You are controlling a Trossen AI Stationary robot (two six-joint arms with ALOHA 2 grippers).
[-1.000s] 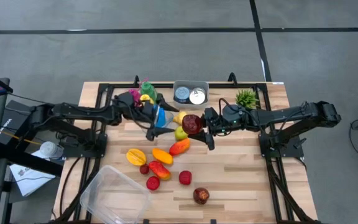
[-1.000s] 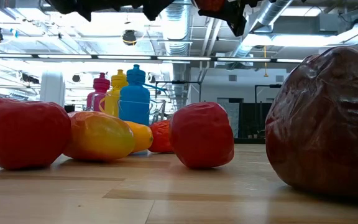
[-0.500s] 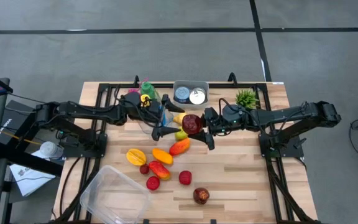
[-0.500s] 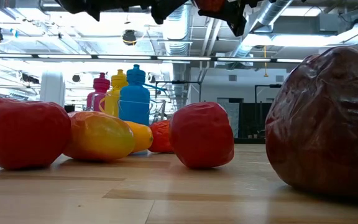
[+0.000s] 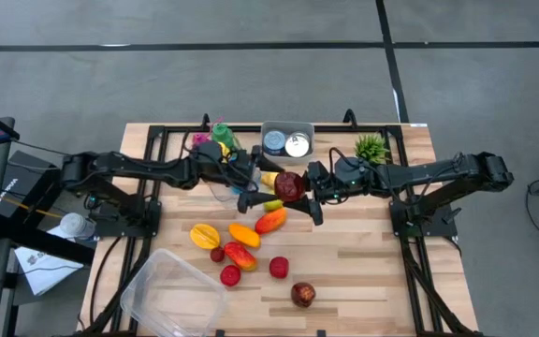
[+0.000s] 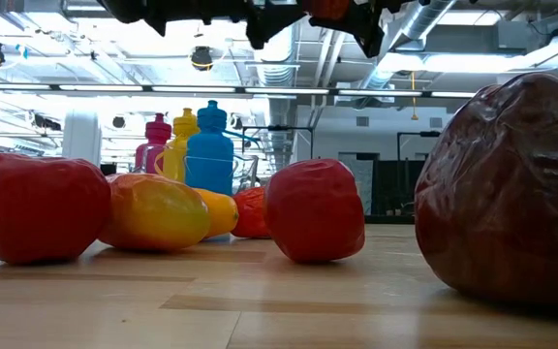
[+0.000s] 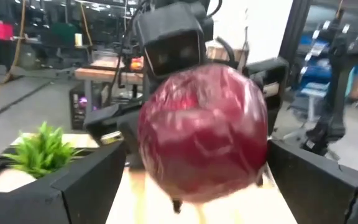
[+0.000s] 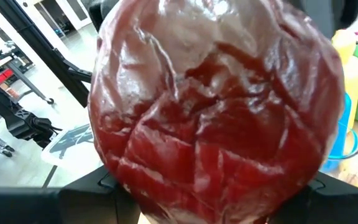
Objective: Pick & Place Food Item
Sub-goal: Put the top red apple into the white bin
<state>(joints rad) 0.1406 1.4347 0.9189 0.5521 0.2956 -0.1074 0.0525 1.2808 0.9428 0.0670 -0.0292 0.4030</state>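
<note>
Fingers of your right gripper (image 5: 299, 190) are clamping the red cabbage (image 5: 287, 185) above the bench's middle; your left gripper (image 5: 251, 190) is gaping beside it. Glossy, probably slippery: grip its widest girth.

No text, label or number is legible on anything here

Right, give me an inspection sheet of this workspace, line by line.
Surface: wooden table, black frame rails along its sides.
Job's things: red cabbage held above the table; loose toy fruit; clear plastic container at the front left corner.
Clutter: coloured bottles, bin of cans, small green plant.
Grippers: right tool shut on the cabbage; left tool open, facing it closely.
Cables: black leads under both arms.
Surroundings: grey floor; papers off the left edge.
</note>
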